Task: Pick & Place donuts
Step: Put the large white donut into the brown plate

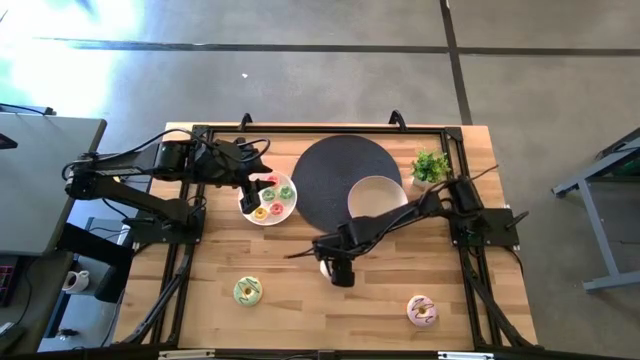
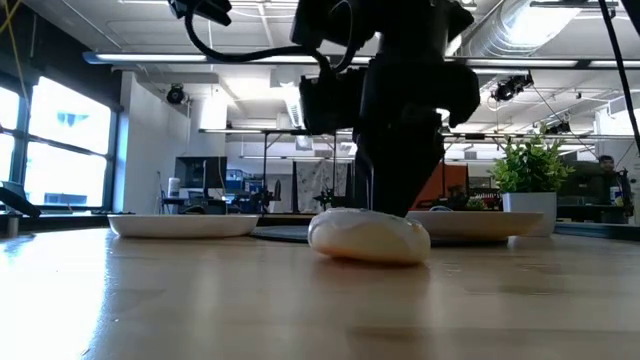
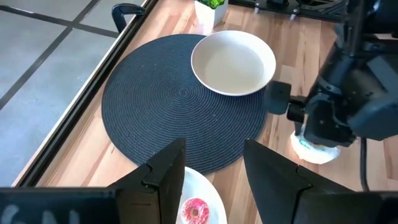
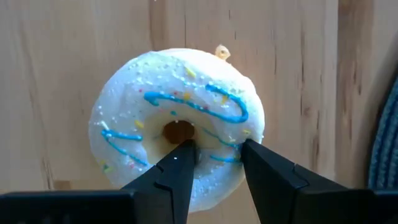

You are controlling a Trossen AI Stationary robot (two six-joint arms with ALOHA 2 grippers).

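Note:
A white donut [image 4: 177, 112] with blue drizzle lies flat on the wood table, also seen in the low view [image 2: 368, 238]. My right gripper [image 4: 214, 149] is open, pointing down right over it [image 1: 338, 268]. One fingertip stands at the donut's hole, the other over the ring. My left gripper [image 3: 214, 155] is open and empty above a small white plate [image 1: 291, 208] that holds several small donuts, one of them pink [image 3: 194, 211]. A green donut [image 1: 248, 290] and a pink donut [image 1: 421, 310] lie near the table's front. My right gripper comes at the white donut from above, one fingertip [image 4: 181, 155] at the hole [image 4: 177, 132] and the other [image 4: 252, 154] over the ring. I cannot tell whether the tips touch it. The donut lies flat on the table.
A big black disc [image 1: 330, 170] lies at the far middle with an empty white plate [image 1: 377, 195] on its right part. A small potted plant [image 1: 432, 165] stands at the far right. Black frame rails [image 1: 195, 200] run along the table's sides.

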